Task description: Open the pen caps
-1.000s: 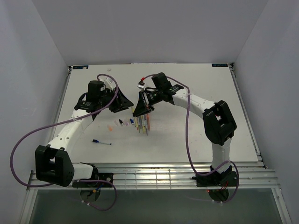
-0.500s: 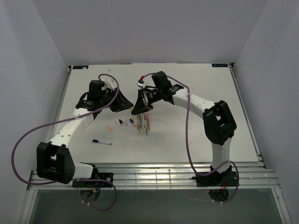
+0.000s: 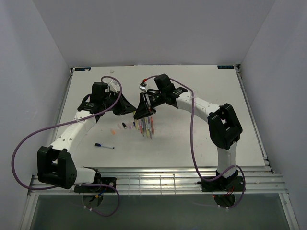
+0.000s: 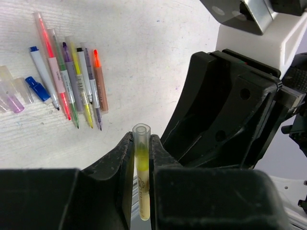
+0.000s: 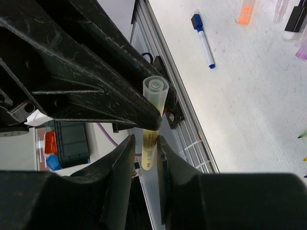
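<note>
Grippers meet tip to tip in mid-air above the middle of the counter (image 3: 168, 148). The left gripper (image 4: 141, 141) is clamped tight on a yellow pen (image 4: 142, 160). Both fingers press its sides, and a clear, hollow end of the pen sticks out past the fingertips toward the black body of the other arm's tool.

Seen from the right wrist, the right gripper (image 5: 145, 143) has the yellow pen (image 5: 149, 148) between its fingers, and the pen's clear end reaches up against the left gripper's finger. Whether those fingers truly pinch the barrel or stand a hair off it I cannot tell, as its edges blur into the dark pads.

Down on the counter the other pens (image 4: 72, 86) lie side by side in a close row. Loose pen caps (image 4: 37, 88), blue and clear among them, lie just beside the row on its left. A blue-capped pen (image 3: 104, 145) lies well apart, nearer the left arm's base.
</note>
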### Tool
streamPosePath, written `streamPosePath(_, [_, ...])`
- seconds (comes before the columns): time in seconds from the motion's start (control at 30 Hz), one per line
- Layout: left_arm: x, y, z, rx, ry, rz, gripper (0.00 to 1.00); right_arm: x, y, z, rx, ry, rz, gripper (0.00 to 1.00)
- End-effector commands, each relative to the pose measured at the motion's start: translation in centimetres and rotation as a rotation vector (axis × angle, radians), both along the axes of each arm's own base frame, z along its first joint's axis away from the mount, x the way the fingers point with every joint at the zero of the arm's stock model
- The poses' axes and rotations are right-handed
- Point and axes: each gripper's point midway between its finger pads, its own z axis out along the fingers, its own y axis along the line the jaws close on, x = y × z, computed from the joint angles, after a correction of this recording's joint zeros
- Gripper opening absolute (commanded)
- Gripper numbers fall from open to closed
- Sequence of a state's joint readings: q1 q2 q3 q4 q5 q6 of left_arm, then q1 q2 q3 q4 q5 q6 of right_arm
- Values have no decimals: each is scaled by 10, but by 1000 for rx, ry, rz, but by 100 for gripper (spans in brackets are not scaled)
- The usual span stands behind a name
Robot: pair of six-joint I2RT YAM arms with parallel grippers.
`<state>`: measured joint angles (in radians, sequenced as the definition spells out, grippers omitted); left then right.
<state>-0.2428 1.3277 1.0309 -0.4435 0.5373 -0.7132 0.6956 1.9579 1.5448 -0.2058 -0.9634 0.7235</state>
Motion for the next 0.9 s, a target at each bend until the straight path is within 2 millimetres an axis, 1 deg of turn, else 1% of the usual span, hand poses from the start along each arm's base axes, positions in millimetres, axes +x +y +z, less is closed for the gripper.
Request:
streamPosePath(0.0, [3, 8, 17, 33, -32, 50, 0, -4, 6, 18, 44, -46, 37, 30])
streamPosePath(0.1, [5, 11, 19, 43, -13, 76, 0, -5, 8, 9, 13, -49, 36, 9])
streamPosePath(0.13, [5, 11, 17, 45, -1, 79, 0, -5, 9, 7, 1, -53, 37, 8])
streamPosePath(0.2, [7, 12, 17, 51, 19, 92, 0, -5, 8, 3, -29, -76, 43, 8])
streamPosePath(0.23, [6, 16, 12, 76, 50, 110, 0, -2, 8, -3, -63, -99, 25, 8])
streamPosePath(0.27, [11, 17, 20, 86, 43, 125, 0, 0, 6, -7, -97, -122, 13, 8])
streamPosePath(0.3, [17, 20, 16, 113, 55, 133, 0, -3, -1, -17, -153, -144, 25, 8])
streamPosePath(0.33, [16, 24, 14, 143, 84, 141, 0, 3, -1, -20, -203, -200, 2, 8])
streamPosePath(0.37, [24, 28, 15, 172, 82, 161, 0, 4, -5, -27, -251, -226, 0, 8])
streamPosePath(0.4, [39, 29, 26, 183, 64, 174, 0, 12, -11, -36, -314, -296, -11, 8])
streamPosePath(0.43, [42, 33, 28, 204, 74, 184, 0, 5, -15, -41, -362, -304, 6, 8])
streamPosePath(0.47, [51, 37, 32, 224, 65, 210, 0, 5, -19, -45, -395, -325, 5, 8])
streamPosePath(0.5, [66, 40, 44, 225, 40, 233, 0, 8, -25, -52, -442, -352, -10, 8])
streamPosePath(0.57, [77, 47, 48, 241, 51, 268, 0, 2, -32, -60, -492, -389, 3, 8])
streamPosePath(0.6, [84, 54, 51, 252, 48, 298, 0, 2, -36, -63, -520, -408, -1, 8])
streamPosePath(0.63, [91, 55, 55, 254, 46, 308, 0, -1, -37, -65, -527, -420, 13, 8])
streamPosePath(0.7, [96, 59, 55, 251, 52, 320, 0, -4, -43, -71, -552, -417, 21, 8])
streamPosePath(0.77, [96, 60, 49, 256, 64, 320, 0, -5, -45, -73, -555, -416, 27, 8])
streamPosePath(0.8, [94, 61, 48, 256, 63, 321, 0, -10, -42, -70, -526, -398, 46, 8])
streamPosePath(0.83, [94, 61, 41, 250, 65, 316, 0, -15, -39, -68, -501, -380, 65, 8])
streamPosePath(0.87, [91, 58, 46, 226, 40, 302, 0, -20, -34, -63, -455, -364, 87, 8])
